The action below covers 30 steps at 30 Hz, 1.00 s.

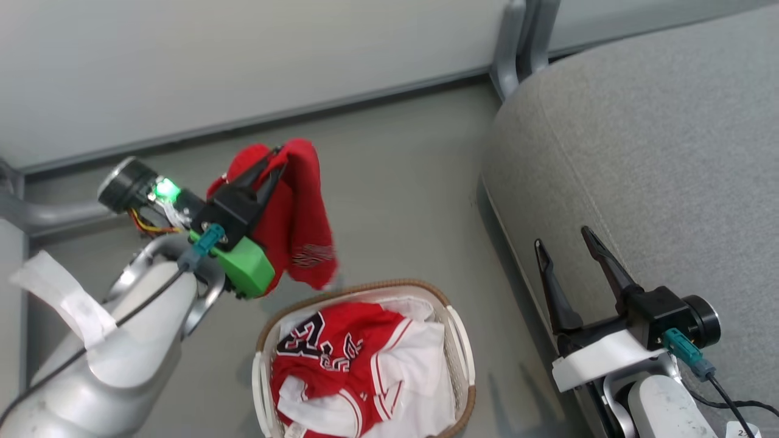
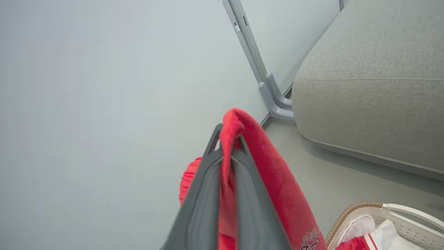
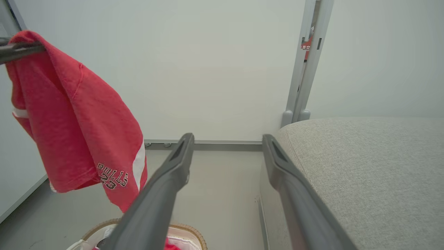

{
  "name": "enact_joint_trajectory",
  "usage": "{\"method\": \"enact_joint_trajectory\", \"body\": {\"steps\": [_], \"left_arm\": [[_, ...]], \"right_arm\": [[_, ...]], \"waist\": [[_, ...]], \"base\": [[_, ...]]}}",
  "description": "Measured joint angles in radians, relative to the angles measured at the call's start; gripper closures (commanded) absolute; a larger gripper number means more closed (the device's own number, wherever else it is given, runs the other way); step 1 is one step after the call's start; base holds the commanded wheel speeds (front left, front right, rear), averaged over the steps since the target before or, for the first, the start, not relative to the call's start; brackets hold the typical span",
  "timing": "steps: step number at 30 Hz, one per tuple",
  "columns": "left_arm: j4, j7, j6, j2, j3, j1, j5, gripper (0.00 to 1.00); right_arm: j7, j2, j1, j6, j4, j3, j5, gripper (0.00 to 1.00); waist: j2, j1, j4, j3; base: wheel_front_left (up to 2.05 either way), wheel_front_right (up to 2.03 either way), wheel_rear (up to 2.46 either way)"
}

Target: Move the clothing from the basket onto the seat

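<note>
My left gripper [image 1: 277,159] is shut on a red piece of clothing [image 1: 301,225] marked "BULLS 23", which hangs in the air above and left of the basket [image 1: 459,347]. In the left wrist view the red cloth [image 2: 274,173] is pinched between my left gripper [image 2: 229,130] and drapes down its right side. It also dangles at the left of the right wrist view [image 3: 76,118]. More red and white clothing [image 1: 359,371] lies in the basket. My right gripper [image 1: 563,237] stands open and empty at the seat's [image 1: 657,152] near edge.
A pale wall panel [image 1: 213,61] runs behind, with a grey metal post [image 1: 517,42] at the seat's far corner. Bare grey floor [image 1: 401,201] lies between the basket, the wall and the seat.
</note>
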Motion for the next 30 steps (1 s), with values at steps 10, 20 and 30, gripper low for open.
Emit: {"method": "enact_joint_trajectory", "body": {"steps": [10,20,30], "left_arm": [[-0.080,0.092,-0.001,0.056,-0.039,-0.183,-0.053,1.00],[-0.056,0.123,0.011,0.033,-0.046,-0.238,-0.058,1.00],[-0.057,0.135,0.012,-0.036,-0.081,-0.300,-0.057,1.00]], "right_arm": [[0.000,0.000,-0.001,0.000,0.004,0.043,-0.011,0.00],[0.000,0.000,-0.044,0.000,0.004,0.155,0.020,0.00],[0.000,-0.001,-0.239,0.000,0.050,0.311,0.102,0.00]], "waist": [[0.0000,0.0000,0.006,-0.127],[0.0000,0.0000,-0.012,-0.145],[0.0000,0.0000,0.016,-0.150]], "base": [[0.00,0.00,0.00],[0.00,0.00,0.00],[0.00,0.00,0.00]]}}
